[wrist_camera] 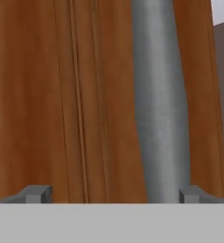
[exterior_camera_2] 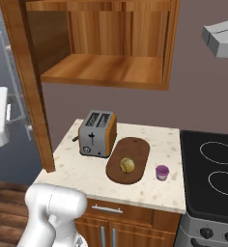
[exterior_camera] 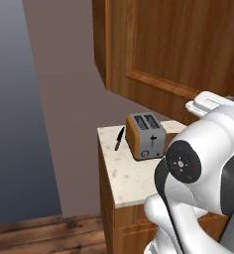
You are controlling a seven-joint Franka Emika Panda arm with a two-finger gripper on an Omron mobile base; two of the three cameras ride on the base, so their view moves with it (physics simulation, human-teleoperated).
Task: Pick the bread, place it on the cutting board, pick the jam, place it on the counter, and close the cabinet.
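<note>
From the left base view I see the cabinet (exterior_camera: 173, 49) door swung open above the toaster (exterior_camera: 145, 135). From the right, the bread (exterior_camera_2: 127, 165) sits on the cutting board (exterior_camera_2: 135, 149), the jam (exterior_camera_2: 162, 172) beside it on the counter (exterior_camera_2: 77, 173). Through the hand camera my gripper (wrist_camera: 114, 193) is spread wide, close against the door's silver handle (wrist_camera: 159, 104).

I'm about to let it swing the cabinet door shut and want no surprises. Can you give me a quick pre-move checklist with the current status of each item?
1. Bread on the cutting board: ok.
2. Jam out on the counter, beside the board: ok.
3. Cabinet shelf bare: ok.
4. Claw open, fingertips wide apart: ok.
5. Claw facing the door, with the silver handle between the fingertips: ok.
6. Claw touching the door: cannot tell.
</note>
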